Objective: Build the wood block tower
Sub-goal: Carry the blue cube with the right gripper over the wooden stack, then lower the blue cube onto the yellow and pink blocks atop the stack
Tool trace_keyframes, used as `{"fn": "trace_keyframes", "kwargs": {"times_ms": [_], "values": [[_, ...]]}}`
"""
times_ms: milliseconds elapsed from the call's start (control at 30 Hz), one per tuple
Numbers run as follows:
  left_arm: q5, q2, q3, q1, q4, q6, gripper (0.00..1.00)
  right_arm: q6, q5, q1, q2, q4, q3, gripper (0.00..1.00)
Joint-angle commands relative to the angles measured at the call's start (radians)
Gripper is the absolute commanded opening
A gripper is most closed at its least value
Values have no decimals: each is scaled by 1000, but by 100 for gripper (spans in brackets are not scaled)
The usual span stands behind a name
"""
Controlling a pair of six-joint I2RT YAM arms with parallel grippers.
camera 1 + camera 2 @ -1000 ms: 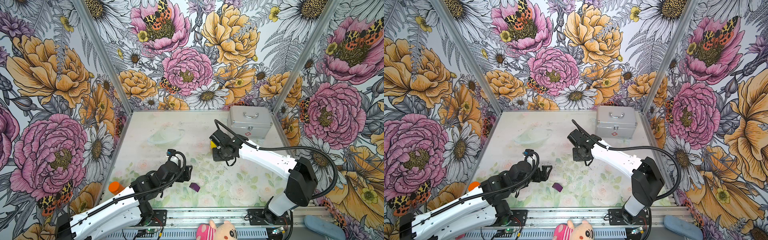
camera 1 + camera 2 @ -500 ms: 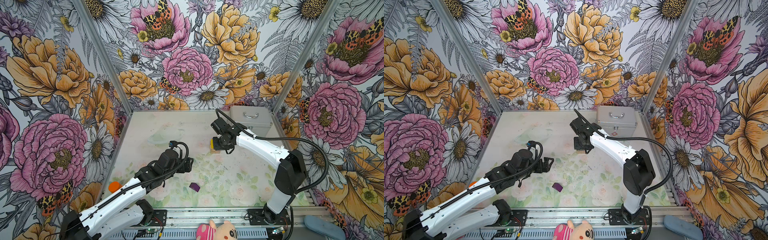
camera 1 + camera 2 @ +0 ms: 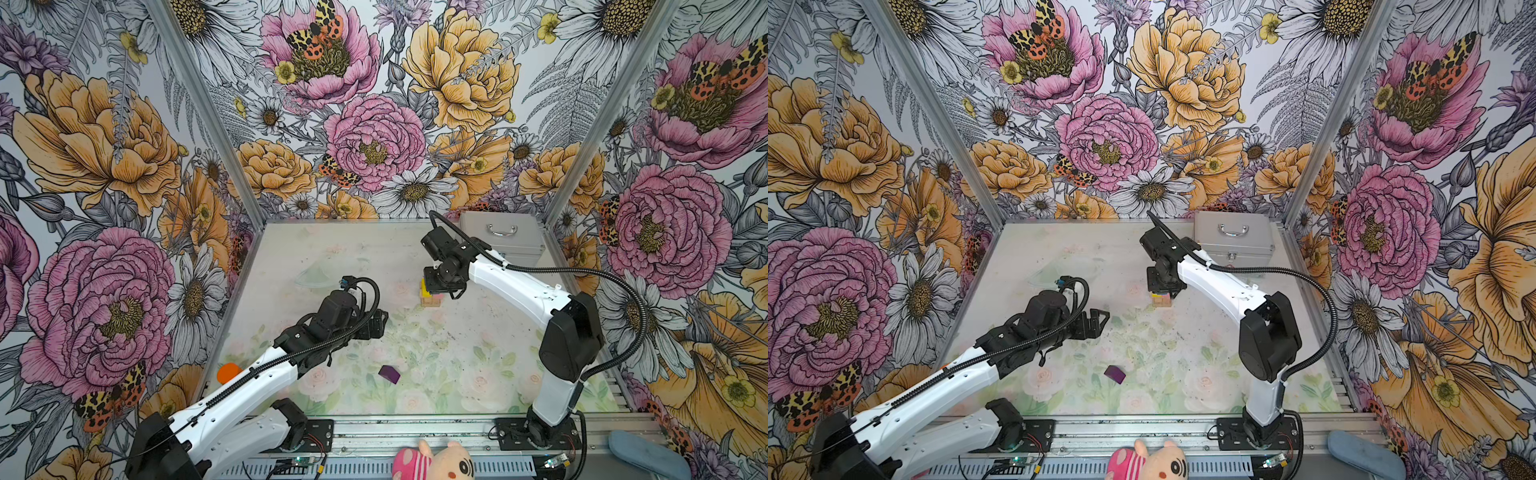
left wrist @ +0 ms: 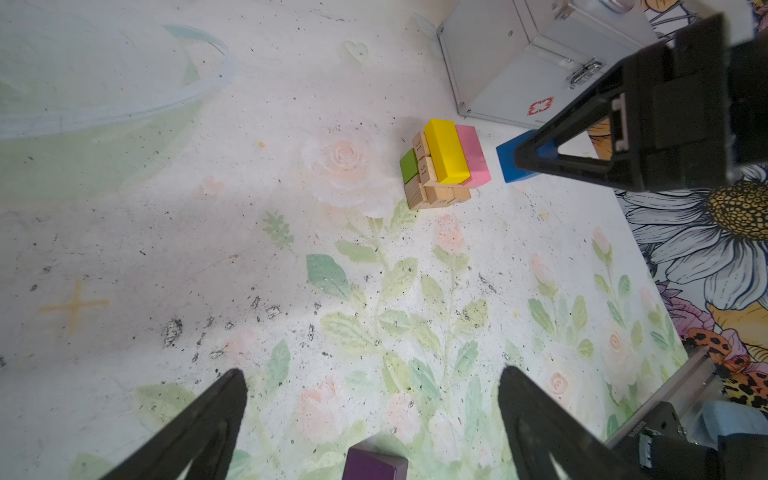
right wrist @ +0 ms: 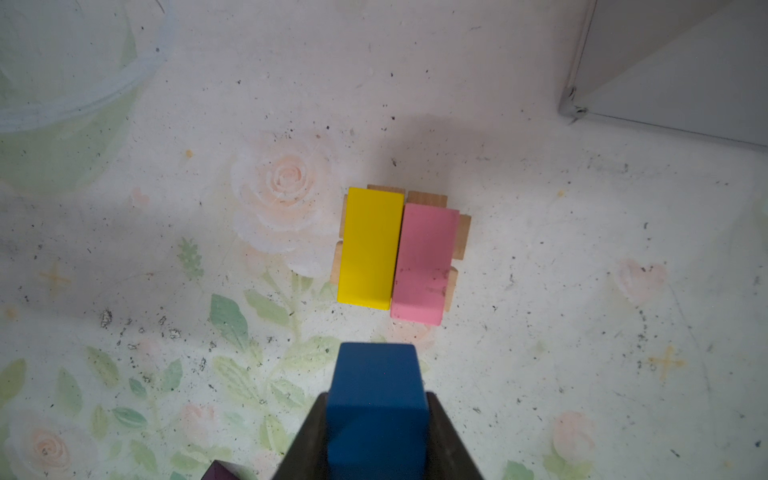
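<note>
Your right pincer [image 5: 376,419] is clamped on the blue block [image 5: 376,399], with a jaw pressed to each side and the block's end sticking out past the tips. In both top views the tower [image 3: 430,300] sits on the counter [image 3: 457,353] near the middle, towards the silver case [image 3: 503,237], and your right arm's head hangs right over it, hiding most of its top.

From the right wrist, the yellow block [image 5: 368,249] and pink block [image 5: 424,262] lie side by side and touching on top of the stack. Tan bars [image 5: 461,237] poke out underneath. The blue block is not on them.

The left wrist view shows it better. The blue block hangs just beside the pink one, on the case side, with a slim gap between them. A green block [image 4: 409,165] sits low on the tower's far side from your pincer.

Your left pincer [image 4: 370,372] stands wide apart with nothing between its fingers. It hovers over the counter, well apart from the tower. The purple block [image 3: 389,374] lies alone on the counter, close under that pincer in its wrist view and well short of the stack.
</note>
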Motion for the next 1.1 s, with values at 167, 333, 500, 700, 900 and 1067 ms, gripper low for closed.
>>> {"fn": "trace_keyframes", "kwargs": {"times_ms": [167, 333, 500, 700, 900, 1067], "values": [[42, 15, 30, 30, 42, 37, 96, -25, -11, -24, 61, -15, 65, 29], [60, 23, 32, 49, 46, 44, 96, -29, -16, -31, 92, -15, 89, 29], [73, 27, 34, 69, 46, 52, 96, -34, -20, -38, 119, -16, 109, 29], [80, 38, 35, 82, 53, 55, 96, -40, -19, -48, 148, -21, 135, 29], [85, 48, 38, 86, 58, 57, 96, -40, -4, -55, 169, -33, 154, 29], [90, 51, 38, 93, 61, 60, 96, -33, -1, -57, 178, -40, 161, 29]]}}
